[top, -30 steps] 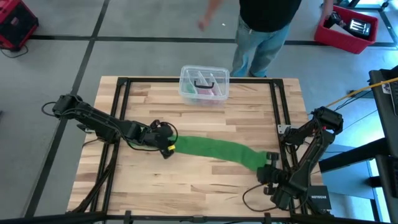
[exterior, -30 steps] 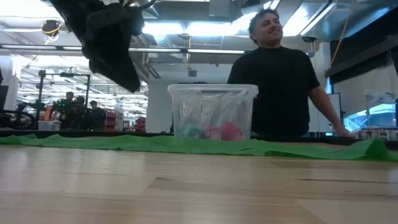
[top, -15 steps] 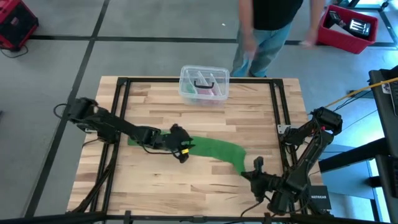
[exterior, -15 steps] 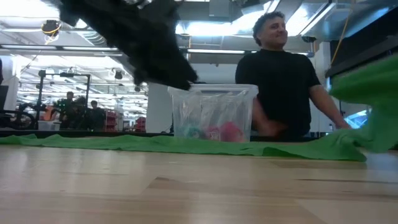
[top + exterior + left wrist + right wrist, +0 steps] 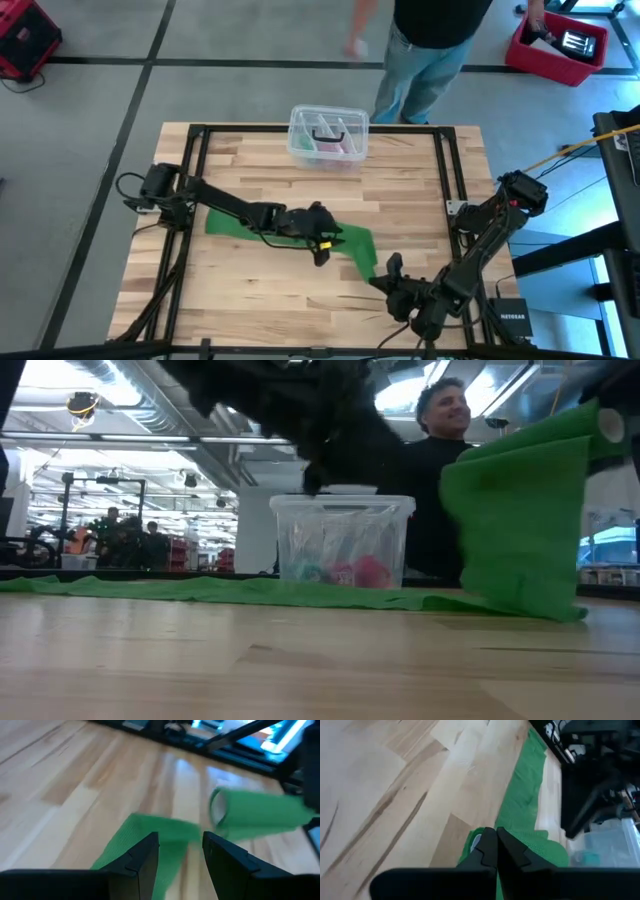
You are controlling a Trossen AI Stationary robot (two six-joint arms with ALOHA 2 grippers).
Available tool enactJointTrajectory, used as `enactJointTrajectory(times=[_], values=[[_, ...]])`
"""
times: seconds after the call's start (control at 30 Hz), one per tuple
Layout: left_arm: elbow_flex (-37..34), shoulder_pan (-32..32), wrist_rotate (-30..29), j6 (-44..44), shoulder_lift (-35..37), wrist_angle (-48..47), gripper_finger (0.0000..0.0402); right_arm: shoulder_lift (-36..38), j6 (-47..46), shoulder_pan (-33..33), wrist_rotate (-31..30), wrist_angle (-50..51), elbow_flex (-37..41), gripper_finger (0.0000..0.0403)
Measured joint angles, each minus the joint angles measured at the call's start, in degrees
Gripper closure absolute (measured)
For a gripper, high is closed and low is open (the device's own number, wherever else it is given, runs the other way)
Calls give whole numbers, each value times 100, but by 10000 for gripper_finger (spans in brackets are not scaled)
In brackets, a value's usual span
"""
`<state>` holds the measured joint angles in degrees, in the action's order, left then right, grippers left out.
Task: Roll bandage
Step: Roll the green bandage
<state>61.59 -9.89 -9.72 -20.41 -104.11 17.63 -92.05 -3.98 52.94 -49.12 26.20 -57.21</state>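
Bandage end now lifted, folded leftward.

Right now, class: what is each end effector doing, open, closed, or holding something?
Left end effector: open, over the flat bandage, holding nothing.
Right end effector: closed on the bandage's raised end.

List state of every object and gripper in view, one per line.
bandage: mostly flat on the table, right end lifted off it and curled into a roll.
right gripper: shut on the bandage's raised end.
left gripper: open, fingers straddling the strip over its middle, gripping nothing.
clear plastic box: at the table's far edge, lid on, pink and dark items inside.
person: standing beyond the far edge.
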Motion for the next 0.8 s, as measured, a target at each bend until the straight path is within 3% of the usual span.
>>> enactJointTrajectory(times=[0.37,0.8], values=[[193,186,871,-21,-236,461,254,0,434,-59,113,-126,0,403],[193,179,1121,-47,-265,552,254,0,876,-50,68,-330,0,403]])
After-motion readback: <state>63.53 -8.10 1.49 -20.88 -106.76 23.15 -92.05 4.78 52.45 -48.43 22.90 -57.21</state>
